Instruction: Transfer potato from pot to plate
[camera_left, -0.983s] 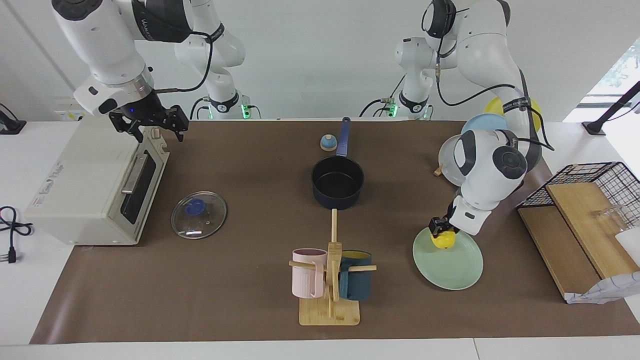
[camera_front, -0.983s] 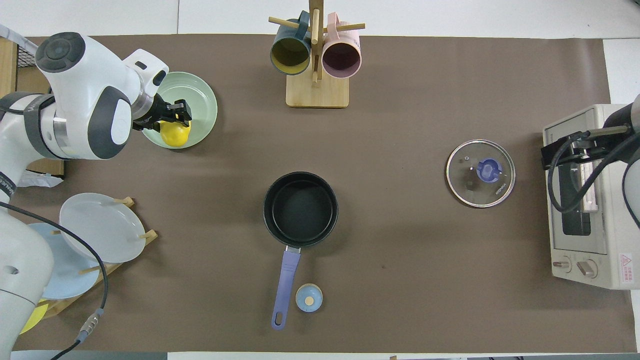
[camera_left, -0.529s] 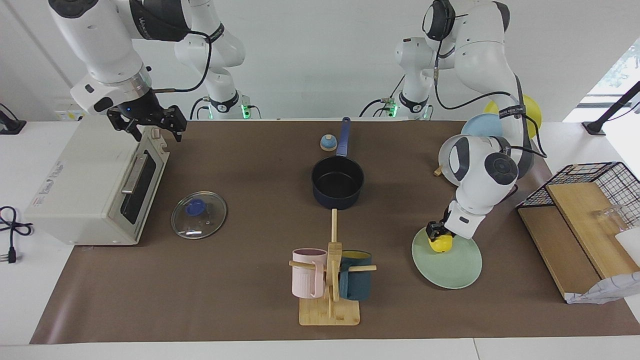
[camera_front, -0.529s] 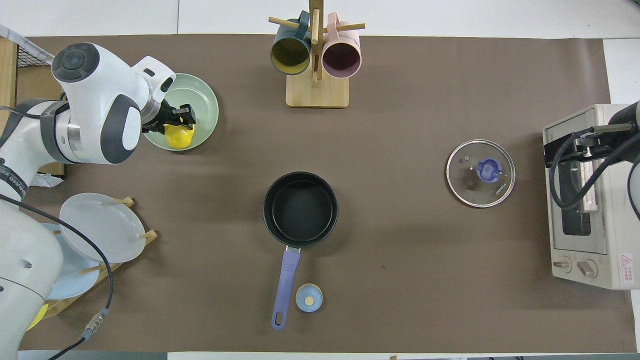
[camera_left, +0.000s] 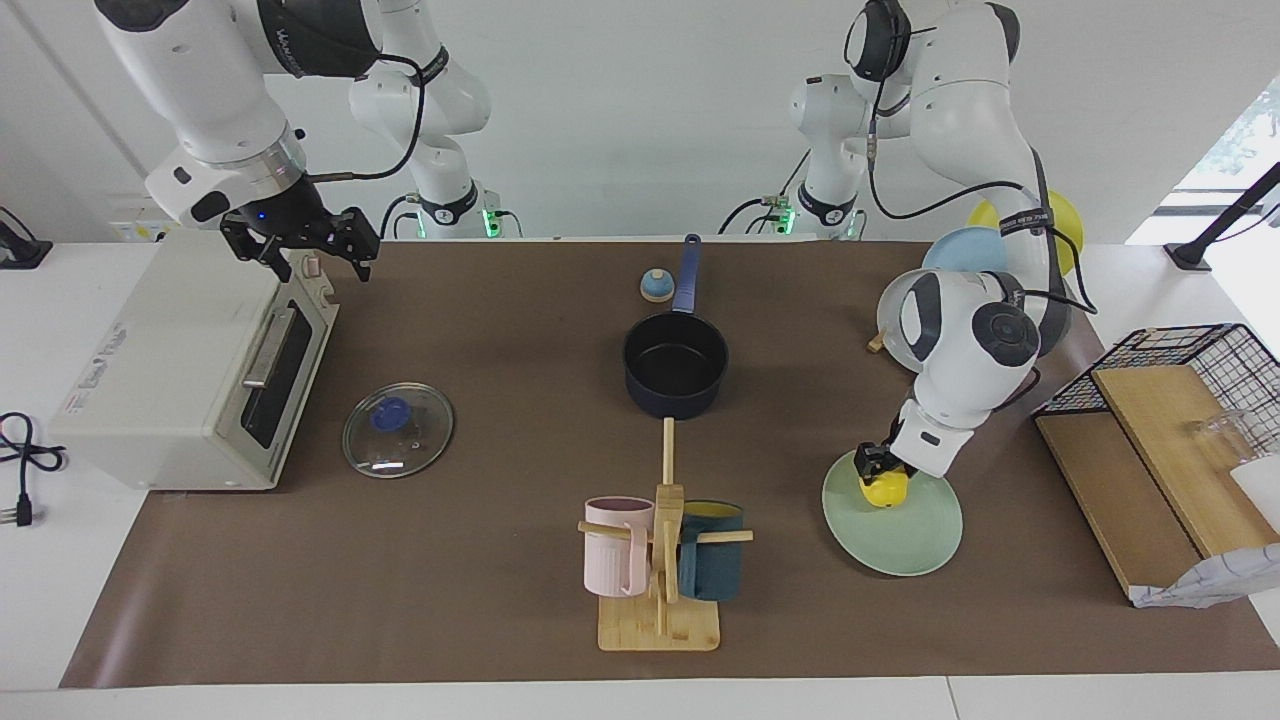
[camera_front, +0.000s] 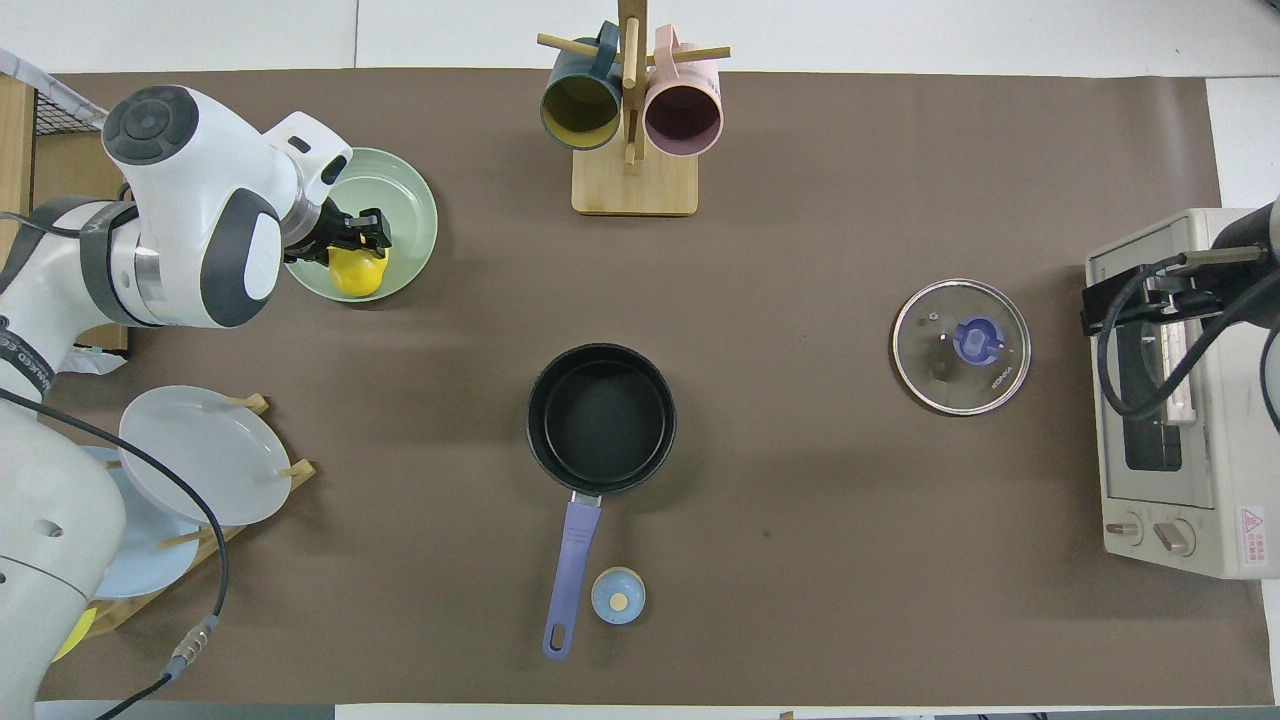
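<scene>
On the plate (camera_left: 905, 535) the potato (camera_left: 884, 489) rests, pinched by the left gripper (camera_left: 876, 468); only release remains; pot (camera_left: 676, 368) empty; right gripper (camera_left: 300, 246), fingers spread, waits over the toaster oven (camera_left: 190, 370).

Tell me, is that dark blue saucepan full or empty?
Empty: the dark blue saucepan shows only its bare black inside. The yellow potato sits on the mint-green plate.

potato (camera_left: 884, 490) bright yellow | plate (camera_left: 900, 535) mint green | pot (camera_left: 676, 365) navy, black inside, blue handle
</scene>
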